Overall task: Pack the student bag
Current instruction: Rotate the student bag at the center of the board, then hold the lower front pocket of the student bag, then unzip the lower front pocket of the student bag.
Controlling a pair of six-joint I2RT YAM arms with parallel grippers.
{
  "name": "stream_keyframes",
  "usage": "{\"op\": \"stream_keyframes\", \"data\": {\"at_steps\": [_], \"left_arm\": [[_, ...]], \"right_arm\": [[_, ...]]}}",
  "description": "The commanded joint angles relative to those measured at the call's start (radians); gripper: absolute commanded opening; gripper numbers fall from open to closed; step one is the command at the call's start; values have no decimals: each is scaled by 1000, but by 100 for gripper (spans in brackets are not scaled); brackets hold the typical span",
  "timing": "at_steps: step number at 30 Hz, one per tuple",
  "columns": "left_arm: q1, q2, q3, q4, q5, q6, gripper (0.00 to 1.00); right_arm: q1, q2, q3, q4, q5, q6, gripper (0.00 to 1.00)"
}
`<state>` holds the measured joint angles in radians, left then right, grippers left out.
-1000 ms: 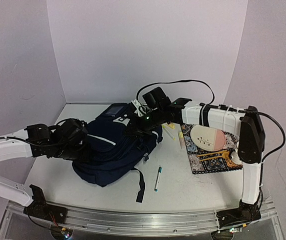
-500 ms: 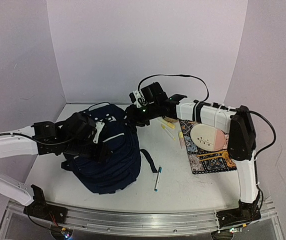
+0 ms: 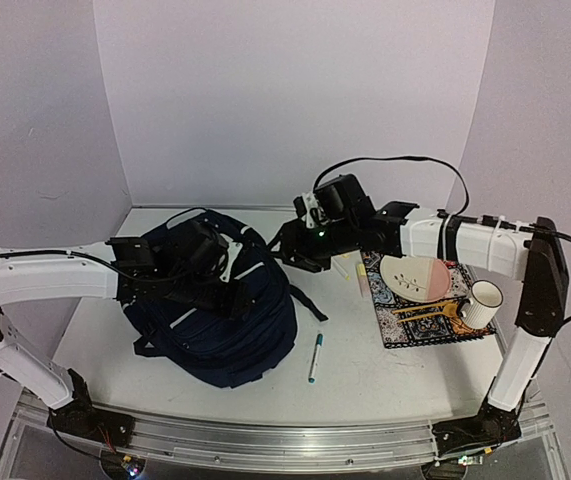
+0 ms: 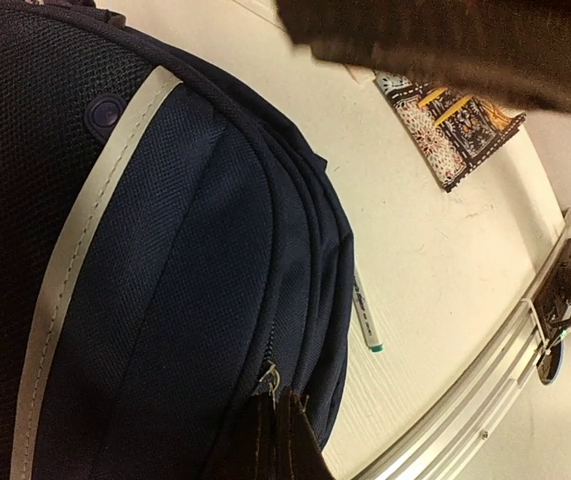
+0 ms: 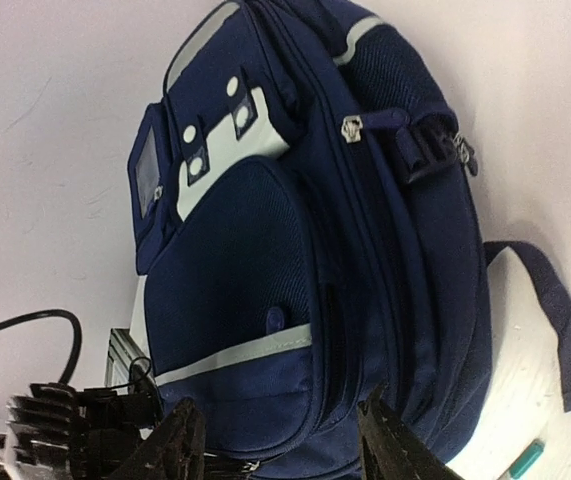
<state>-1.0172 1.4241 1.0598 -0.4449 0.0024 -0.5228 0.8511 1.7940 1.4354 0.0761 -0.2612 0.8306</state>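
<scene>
The student bag (image 3: 220,320) is a dark navy backpack with pale stripes. It stands bulging on the table left of centre, its front pocket and light patch (image 5: 220,140) facing the right wrist view. My left gripper (image 3: 227,270) presses on its upper front and is shut on the fabric by a zipper pull (image 4: 268,380), seen close in the left wrist view (image 4: 277,405). My right gripper (image 3: 287,250) hovers just right of the bag's top. It is open with nothing between its fingers (image 5: 283,445), and the bag lies beyond them.
A teal-capped pen (image 3: 314,358) lies right of the bag. Farther right, a patterned placemat (image 3: 427,318) carries a pink and white piece (image 3: 420,275) and a white mug (image 3: 480,305). Yellow markers (image 3: 343,266) lie just left of it. A loose bag strap (image 3: 308,303) trails toward the pen.
The bag turned and shifted a little with my left gripper. My right gripper let go of it, opened and drew back to the right.
</scene>
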Motion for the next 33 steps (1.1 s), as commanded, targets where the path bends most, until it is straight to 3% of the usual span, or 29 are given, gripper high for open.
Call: {"op": "stream_keyframes", "data": {"at_steps": [1, 17, 27, 33], "left_arm": [[-4, 8, 71, 87, 44, 18, 0], [-4, -21, 54, 111, 24, -10, 0], [-5, -45, 52, 129, 7, -32, 0], [-4, -21, 52, 140, 31, -31, 0]], "right_arm": [[52, 30, -30, 63, -30, 97, 51], [89, 54, -89, 99, 19, 163, 37], [89, 33, -114, 77, 73, 168, 40], [95, 79, -31, 116, -2, 149, 29]]}}
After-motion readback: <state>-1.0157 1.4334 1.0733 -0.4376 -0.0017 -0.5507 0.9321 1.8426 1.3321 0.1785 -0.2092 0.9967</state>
